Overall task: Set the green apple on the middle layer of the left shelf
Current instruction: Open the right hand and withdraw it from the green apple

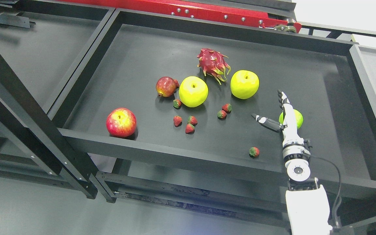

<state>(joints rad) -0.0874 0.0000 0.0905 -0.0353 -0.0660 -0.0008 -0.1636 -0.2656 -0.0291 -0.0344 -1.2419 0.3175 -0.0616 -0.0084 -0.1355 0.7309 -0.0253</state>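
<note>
White and grey, the right hand (281, 114) reaches over the black tray (207, 148) with fingers spread and holding nothing. Behind its palm sits the green apple (298, 118), partly hidden. If the hand bumps it, the apple could roll away, or knock the little strawberry (254, 151) nearby.

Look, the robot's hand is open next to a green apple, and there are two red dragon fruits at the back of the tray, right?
Nearly. The head view shows only one dragon fruit at the back of the tray, not two. The rest holds: the right hand is open, fingers spread, beside a green apple that it partly hides.
</note>
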